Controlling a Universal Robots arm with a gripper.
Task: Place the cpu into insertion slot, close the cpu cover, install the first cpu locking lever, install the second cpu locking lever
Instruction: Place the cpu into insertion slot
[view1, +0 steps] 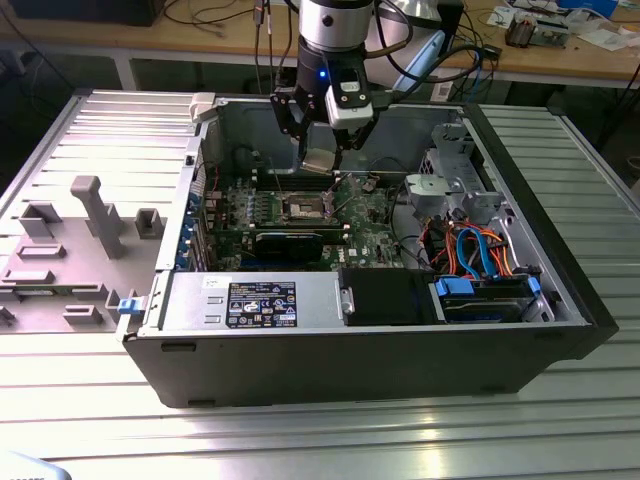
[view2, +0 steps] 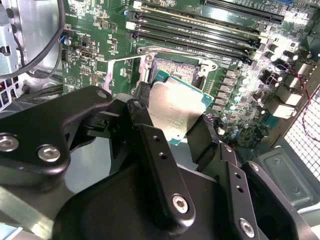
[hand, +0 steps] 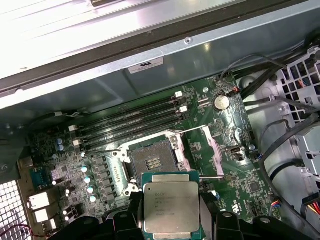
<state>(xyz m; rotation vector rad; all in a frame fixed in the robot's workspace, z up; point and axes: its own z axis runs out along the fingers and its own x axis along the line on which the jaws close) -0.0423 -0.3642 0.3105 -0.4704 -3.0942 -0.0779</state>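
My gripper (view1: 320, 152) hangs inside the open computer case, shut on the cpu (view1: 318, 162), a flat silver-topped square chip. In both wrist views the cpu (hand: 171, 205) (view2: 176, 105) sits between the black fingers (view2: 145, 125), held by two opposite edges above the motherboard. The insertion slot (hand: 152, 162) (view2: 176, 70) (view1: 303, 207) lies uncovered just beyond the chip, with nothing in it. The cpu cover (hand: 212, 147) stands swung up beside the slot. The chip is in the air, clear of the slot's rim.
Long memory slots (hand: 135, 122) run beside the socket. A drive cage with blue and orange cables (view1: 475, 250) fills the case on the exterior view's right. A black label plate (view1: 262, 303) is on the front bay. A grey fixture tray (view1: 70, 240) lies outside, on that view's left.
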